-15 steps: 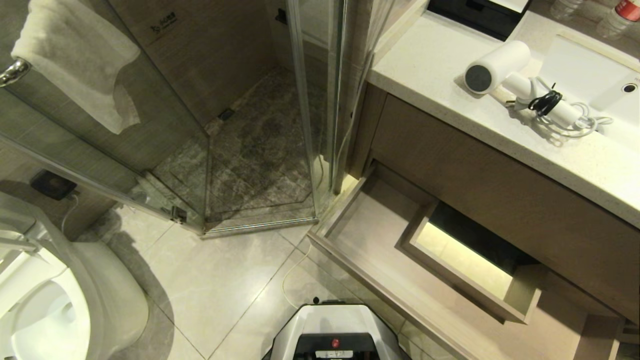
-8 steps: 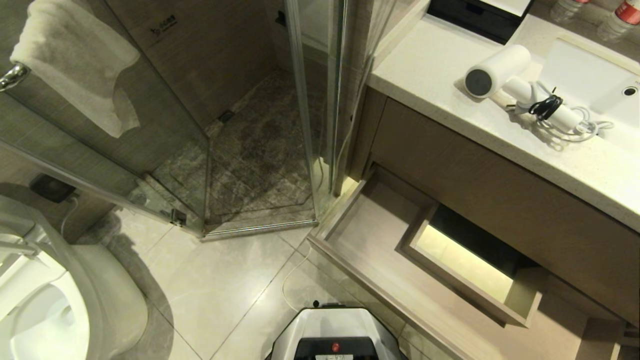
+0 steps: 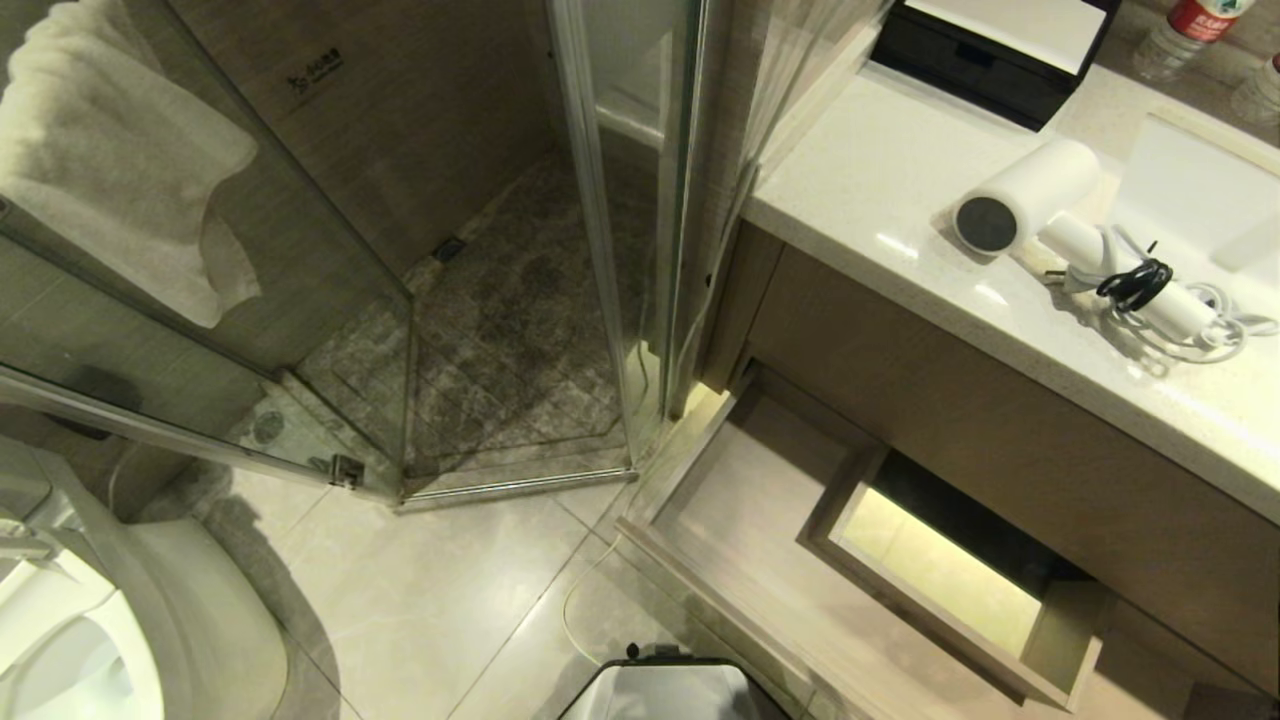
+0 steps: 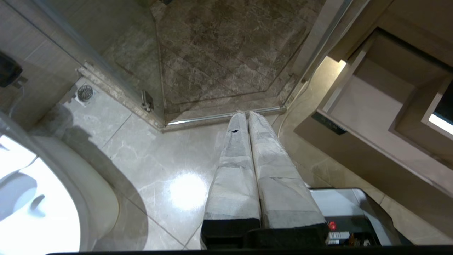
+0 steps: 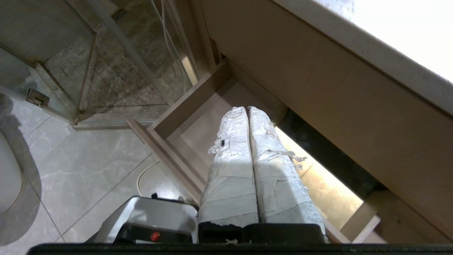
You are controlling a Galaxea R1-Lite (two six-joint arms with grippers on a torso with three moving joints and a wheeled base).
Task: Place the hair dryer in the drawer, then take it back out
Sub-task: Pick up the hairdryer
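Note:
The white hair dryer [image 3: 1040,195] lies on the pale vanity countertop [image 3: 880,170], its dark round end facing the counter's front edge and its cord bundled by a black tie. Below it the light wood drawer [image 3: 740,490] stands pulled open and holds nothing. Neither arm shows in the head view. My left gripper [image 4: 246,113] hangs shut and empty over the floor tiles. My right gripper [image 5: 247,109] is shut and empty too, pointing down over the open drawer [image 5: 208,124].
A black box with a white top [image 3: 990,45] and bottles [image 3: 1190,30] stand at the counter's back, beside the sink [image 3: 1200,200]. A glass shower enclosure [image 3: 600,250] with a hanging towel [image 3: 120,170] is left of the vanity. A toilet [image 3: 90,620] sits at the near left.
The whole head view has shifted: hair dryer, counter and drawer sit lower in the picture and the robot's base has slid almost out of view, so the camera moved. The objects themselves stayed put.

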